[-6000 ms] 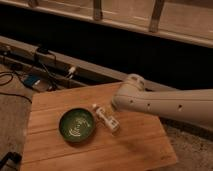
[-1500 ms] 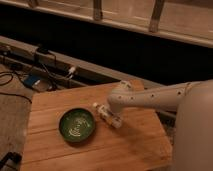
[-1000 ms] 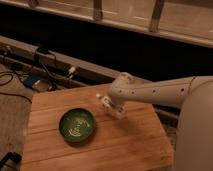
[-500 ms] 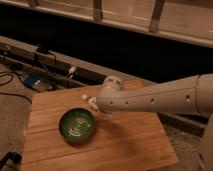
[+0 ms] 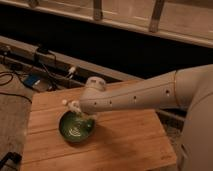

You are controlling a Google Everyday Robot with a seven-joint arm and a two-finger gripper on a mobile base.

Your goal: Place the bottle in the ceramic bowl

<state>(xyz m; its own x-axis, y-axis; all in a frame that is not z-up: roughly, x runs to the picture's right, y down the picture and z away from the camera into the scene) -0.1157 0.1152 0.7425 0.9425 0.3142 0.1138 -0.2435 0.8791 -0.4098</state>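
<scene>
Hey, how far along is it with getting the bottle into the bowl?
Done: the bottle is off the table, shut in the gripper. In hand: it hangs over the back rim of the ceramic bowl. Left: lower and let go.

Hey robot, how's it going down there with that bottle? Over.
Gripper shut on the bottle, over the ceramic bowl. Bottle off the wooden table, not yet in the bowl. Nothing seen between them.
</scene>
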